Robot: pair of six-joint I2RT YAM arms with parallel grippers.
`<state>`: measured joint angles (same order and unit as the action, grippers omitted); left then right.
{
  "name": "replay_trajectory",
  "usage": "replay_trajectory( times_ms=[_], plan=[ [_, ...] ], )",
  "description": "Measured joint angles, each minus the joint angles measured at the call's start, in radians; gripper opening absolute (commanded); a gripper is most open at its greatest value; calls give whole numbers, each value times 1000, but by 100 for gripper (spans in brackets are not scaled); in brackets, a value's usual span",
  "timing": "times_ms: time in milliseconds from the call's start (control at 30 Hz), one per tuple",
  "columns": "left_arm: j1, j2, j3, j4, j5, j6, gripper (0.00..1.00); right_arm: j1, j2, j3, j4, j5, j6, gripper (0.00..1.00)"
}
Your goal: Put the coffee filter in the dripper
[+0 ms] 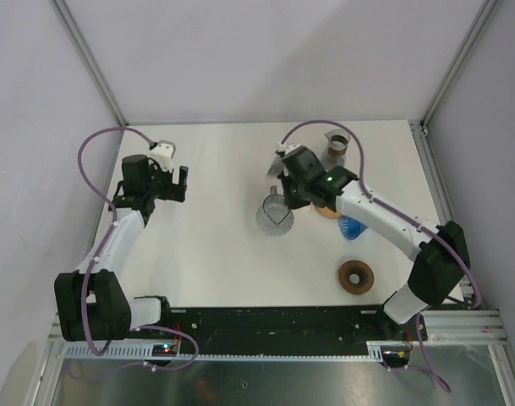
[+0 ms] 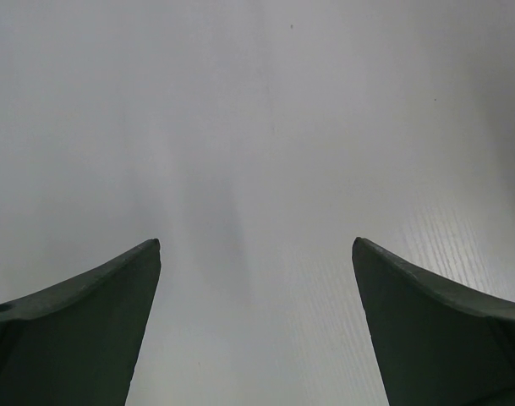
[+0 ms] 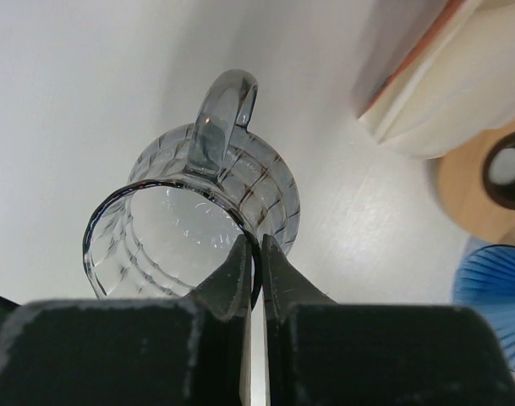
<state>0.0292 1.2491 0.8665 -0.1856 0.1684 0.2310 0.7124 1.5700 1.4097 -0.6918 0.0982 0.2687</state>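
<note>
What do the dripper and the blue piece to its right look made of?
Dripper: clear, smoke-tinted glass or hard plastic with a glossy finish. The table shows through its ribbed wall, and the handle glints. Blue cone: translucent and ribbed, so probably glass or plastic too, but only its edge shows.

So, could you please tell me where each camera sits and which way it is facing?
Top external: above and behind the arms, looking down on the table; both arms, left gripper and right gripper show.
Left wrist: on the left arm, facing the tabletop; its two open fingers show.
Right wrist: on the right arm, facing the glass dripper; its shut fingers pinch the rim.
Shared: top and right wrist views both show the glass dripper.
</note>
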Motion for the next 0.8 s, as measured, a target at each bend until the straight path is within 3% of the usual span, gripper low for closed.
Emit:
replay_trajectory(
  times_ms=[367,733,800],
  plan=[
    [0,-4,0,-8,-4,6,99,178,171,-23,66,179,136,0],
    [0,-4,0,-11,-5,8,100,209,221,-35,102,208,211,0],
    [0,-4,0,-11,-6,11,100,209,224,-37,113,197,214,5]
  ],
)
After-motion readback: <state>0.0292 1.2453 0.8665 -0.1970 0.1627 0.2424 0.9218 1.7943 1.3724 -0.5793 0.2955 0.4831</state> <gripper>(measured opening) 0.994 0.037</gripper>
